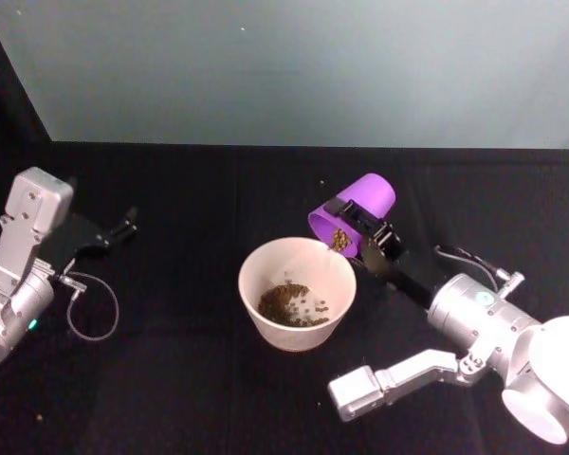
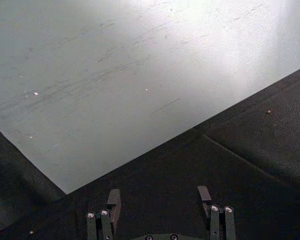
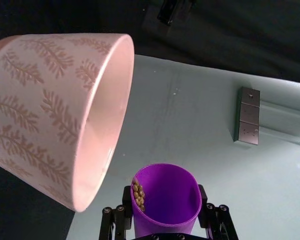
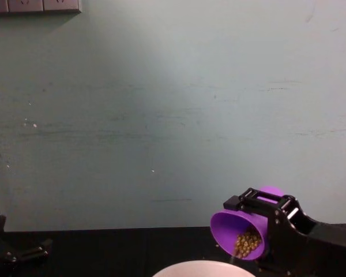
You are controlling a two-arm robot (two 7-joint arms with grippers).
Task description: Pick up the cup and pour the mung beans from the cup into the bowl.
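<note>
The purple cup (image 1: 358, 212) is tipped on its side above the right rim of the bowl (image 1: 251, 301), its mouth facing the bowl. My right gripper (image 1: 362, 224) is shut on the cup. Mung beans (image 1: 340, 240) sit at the cup's lip and spill toward the bowl, where a pile of beans (image 1: 291, 304) lies. From the right wrist, the cup (image 3: 165, 200) holds a few beans (image 3: 138, 195) beside the leaf-patterned bowl (image 3: 50, 115). The chest view has the cup (image 4: 242, 231) with beans (image 4: 248, 242) over the bowl's rim (image 4: 202, 268). My left gripper (image 1: 123, 227) hangs open at the far left.
A black cloth covers the table (image 1: 171, 398), with a pale wall (image 1: 313, 66) behind it. A loose grain (image 1: 322, 183) lies on the cloth behind the cup. The left gripper (image 2: 160, 197) hovers over bare cloth near the wall. A wall socket (image 3: 247, 116) is mounted on the wall.
</note>
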